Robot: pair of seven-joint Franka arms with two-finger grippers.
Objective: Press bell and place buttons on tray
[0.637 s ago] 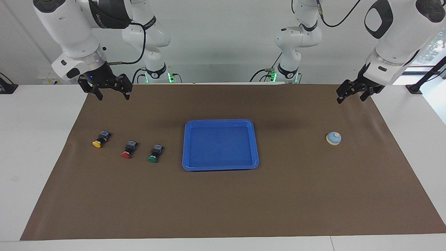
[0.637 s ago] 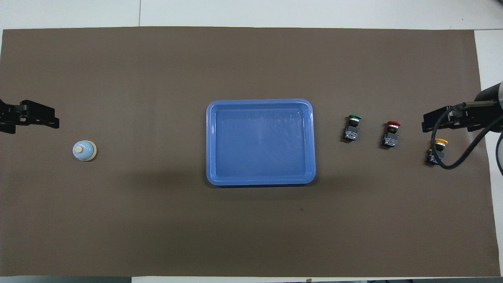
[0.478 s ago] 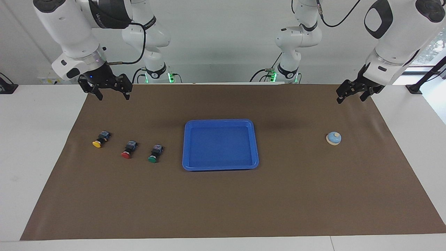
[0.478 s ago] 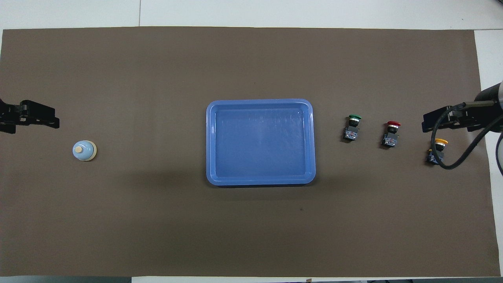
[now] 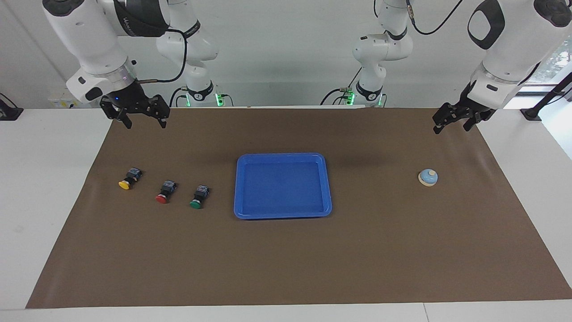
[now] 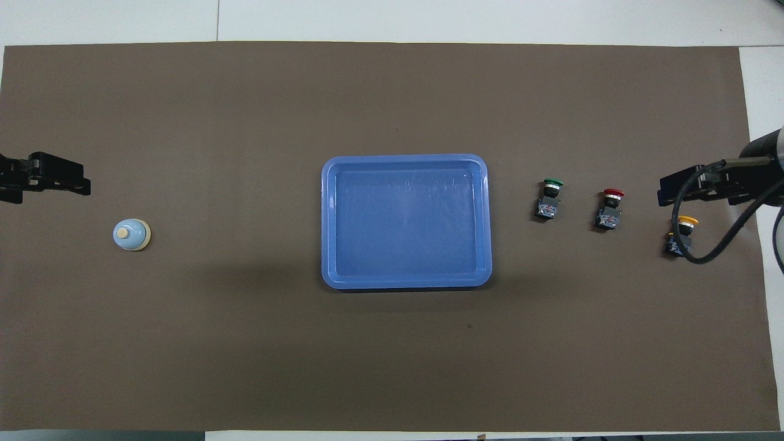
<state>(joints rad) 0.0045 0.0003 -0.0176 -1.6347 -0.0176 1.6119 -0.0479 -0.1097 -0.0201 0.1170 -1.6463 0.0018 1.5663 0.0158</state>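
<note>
The blue tray [image 5: 282,156] [image 6: 404,160] lies with nothing in it at the middle of the brown mat. Toward the right arm's end, three buttons lie on their sides in a row: yellow [image 5: 126,178] [image 6: 681,236], red [image 5: 165,192] [image 6: 610,209] and green [image 5: 198,197] [image 6: 550,199], the green one closest to the tray. The light-blue bell [image 5: 428,177] [image 6: 131,234] stands alone toward the left arm's end. My right gripper [image 5: 145,124] hangs open over the middle of that arm's end of the mat, apart from the yellow button. My left gripper [image 5: 451,128] hangs open in the air, apart from the bell.
A brown mat [image 5: 286,259] covers most of the white table [image 5: 40,188]. A black cable [image 6: 713,242] loops down from the right wrist and covers part of the yellow button in the overhead view.
The left gripper has shifted very slightly. The right gripper, the bell, the buttons and the tray have not moved.
</note>
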